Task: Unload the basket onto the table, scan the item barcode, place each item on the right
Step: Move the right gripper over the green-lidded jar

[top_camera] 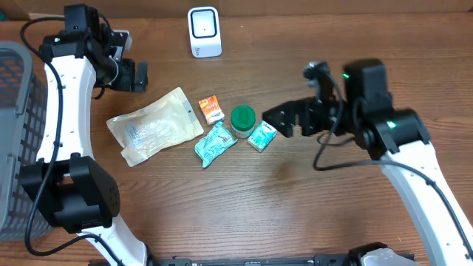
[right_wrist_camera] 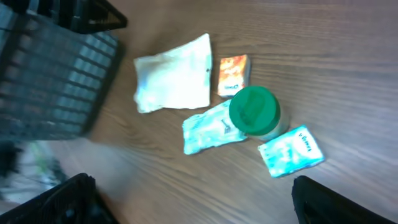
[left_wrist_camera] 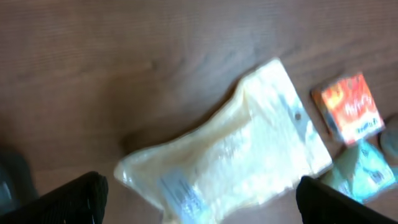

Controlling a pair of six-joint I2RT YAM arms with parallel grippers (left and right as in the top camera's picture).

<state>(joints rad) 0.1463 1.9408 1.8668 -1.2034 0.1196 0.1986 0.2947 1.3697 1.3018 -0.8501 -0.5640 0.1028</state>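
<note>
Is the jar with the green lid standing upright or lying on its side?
Upright: from overhead the green-lidded jar shows its round top face-on, with little side visible.

You can pass over bare table between scanner and pouch; the basket blocks the left edge.

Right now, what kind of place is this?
Probably a mock shop checkout: a white barcode scanner stands at the back, a green-lidded jar and a cream pouch lie in the middle, and a grey mesh basket sits at the left.
</note>
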